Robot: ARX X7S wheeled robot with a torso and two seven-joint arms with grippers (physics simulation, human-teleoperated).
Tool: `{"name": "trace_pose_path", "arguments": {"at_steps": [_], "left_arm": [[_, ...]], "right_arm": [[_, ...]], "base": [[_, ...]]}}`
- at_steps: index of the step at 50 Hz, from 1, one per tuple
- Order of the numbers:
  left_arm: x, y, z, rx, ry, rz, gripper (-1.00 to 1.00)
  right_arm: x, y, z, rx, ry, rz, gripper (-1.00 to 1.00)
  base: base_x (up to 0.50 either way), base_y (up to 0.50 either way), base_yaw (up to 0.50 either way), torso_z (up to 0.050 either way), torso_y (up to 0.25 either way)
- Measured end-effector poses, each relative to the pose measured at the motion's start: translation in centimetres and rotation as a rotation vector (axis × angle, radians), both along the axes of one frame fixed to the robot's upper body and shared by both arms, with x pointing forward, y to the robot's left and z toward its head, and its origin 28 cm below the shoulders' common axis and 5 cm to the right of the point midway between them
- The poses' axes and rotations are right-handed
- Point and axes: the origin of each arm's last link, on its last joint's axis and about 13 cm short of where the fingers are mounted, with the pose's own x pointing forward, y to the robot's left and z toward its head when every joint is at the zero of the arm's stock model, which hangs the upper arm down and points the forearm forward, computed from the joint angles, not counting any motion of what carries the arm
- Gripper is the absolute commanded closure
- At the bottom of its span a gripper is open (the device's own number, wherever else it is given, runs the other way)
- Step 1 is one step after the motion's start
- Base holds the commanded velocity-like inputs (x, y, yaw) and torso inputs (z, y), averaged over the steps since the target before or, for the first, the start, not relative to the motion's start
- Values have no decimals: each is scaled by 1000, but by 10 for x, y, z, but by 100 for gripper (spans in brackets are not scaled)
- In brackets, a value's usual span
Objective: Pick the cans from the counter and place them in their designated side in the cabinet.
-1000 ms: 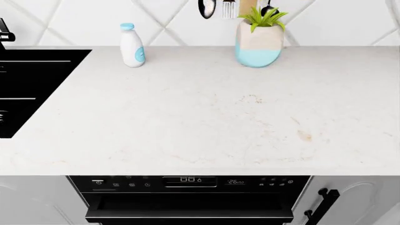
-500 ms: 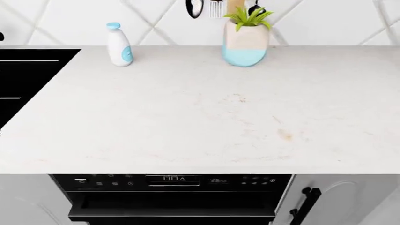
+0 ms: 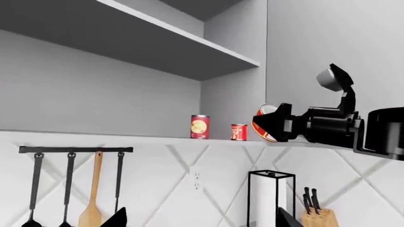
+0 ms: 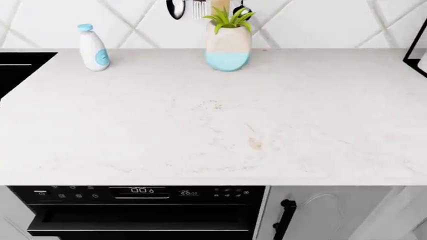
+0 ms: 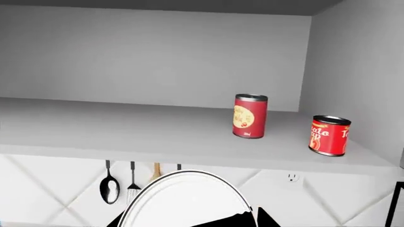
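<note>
From the left wrist the taller can [image 3: 199, 126] and squat can [image 3: 239, 132] stand on the cabinet shelf [image 3: 94, 135], and the right claw [image 3: 275, 124] seemingly grips a round red-and-white thing [image 3: 259, 124]; the head view has swung right, showing a counter [image 4: 200, 125] without cans; the right wrist agrees; the left claw shows only its open fingertips.

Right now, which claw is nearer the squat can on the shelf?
Right. The right claw hangs beside the squat can at shelf level; the left claw shows only its fingertips, its camera looking from farther off.
</note>
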Motion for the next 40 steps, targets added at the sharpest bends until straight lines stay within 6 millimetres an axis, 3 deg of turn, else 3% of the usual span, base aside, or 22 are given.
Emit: {"name": "trace_pose_path", "arguments": {"at_steps": [40], "left_arm": [[-5, 1, 1, 8, -5, 15, -100]], "right_arm": [[0, 0, 0, 0, 0, 2, 100]], "base": [[162, -87, 0, 0, 1]]}}
